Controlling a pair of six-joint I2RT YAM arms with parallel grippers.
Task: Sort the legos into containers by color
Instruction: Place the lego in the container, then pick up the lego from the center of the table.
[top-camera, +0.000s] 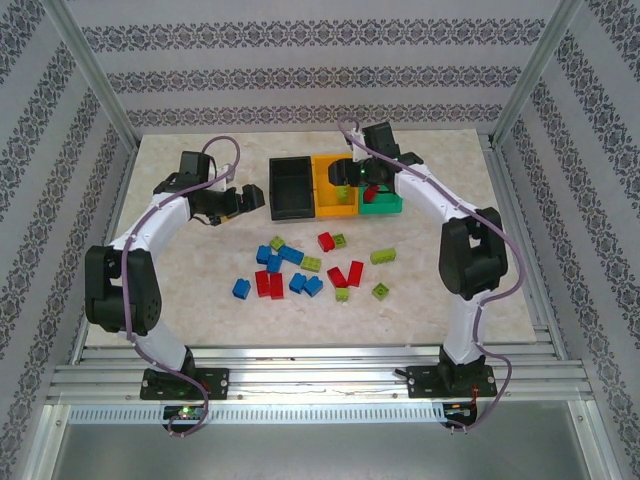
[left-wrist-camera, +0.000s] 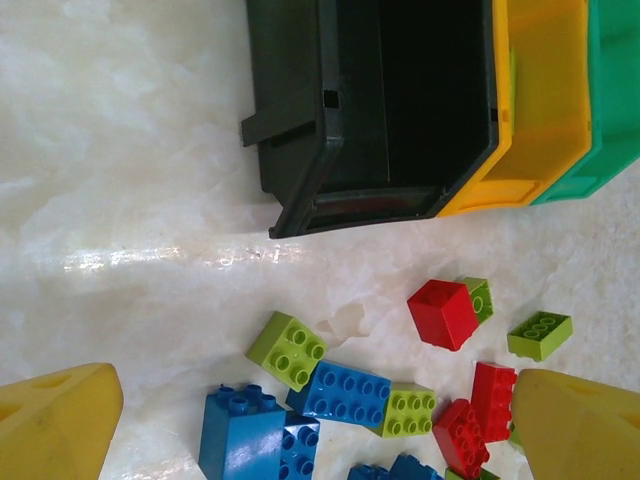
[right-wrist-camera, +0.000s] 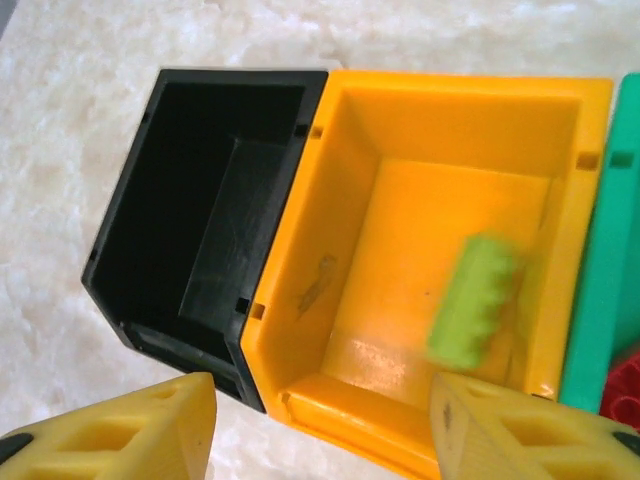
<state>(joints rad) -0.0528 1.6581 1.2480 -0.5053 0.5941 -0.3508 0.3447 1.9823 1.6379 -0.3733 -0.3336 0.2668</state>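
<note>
Three bins stand in a row at the back: black (top-camera: 290, 188), orange-yellow (top-camera: 330, 185) and green (top-camera: 382, 207). My right gripper (top-camera: 352, 178) hangs open over the orange-yellow bin (right-wrist-camera: 300, 250). A blurred lime green brick (right-wrist-camera: 472, 300) is loose inside that bin, apart from both fingers. A red brick (right-wrist-camera: 625, 390) lies in the green bin (right-wrist-camera: 600, 300). Red, blue and lime legos (top-camera: 300, 265) lie scattered on the table. My left gripper (top-camera: 248, 200) is open and empty left of the black bin (left-wrist-camera: 300, 120), above blue (left-wrist-camera: 340, 392) and lime (left-wrist-camera: 288, 350) bricks.
The marble-patterned table (top-camera: 180, 270) is bounded by metal frame posts and patterned walls. The black bin (right-wrist-camera: 130, 220) holds nothing that I can see. Bare tabletop (left-wrist-camera: 110, 180) lies left of the bins and around the brick pile.
</note>
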